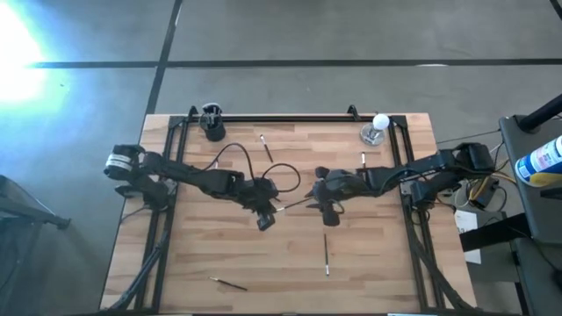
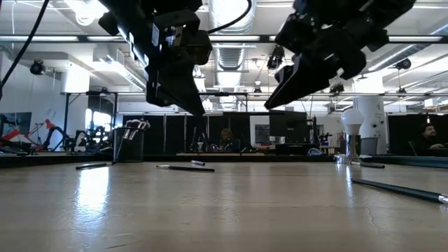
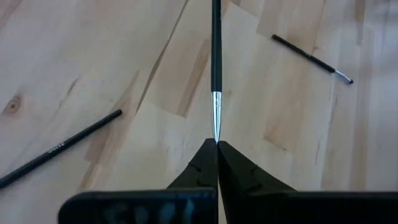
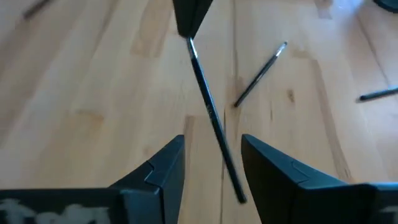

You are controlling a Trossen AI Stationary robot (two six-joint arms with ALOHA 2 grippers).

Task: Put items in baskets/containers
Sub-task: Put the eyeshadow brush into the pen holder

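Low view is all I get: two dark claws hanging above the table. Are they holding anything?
Observer: Yes. The left gripper is shut on the metal end of a thin brush.
Operator: And the other claw?
Observer: The right gripper is open, and that same brush runs between its spread fingers.
Operator: Where would the brush go?
Observer: From above, the black cup stands at the table's far left corner, apart from both grippers, which meet near the table's middle.
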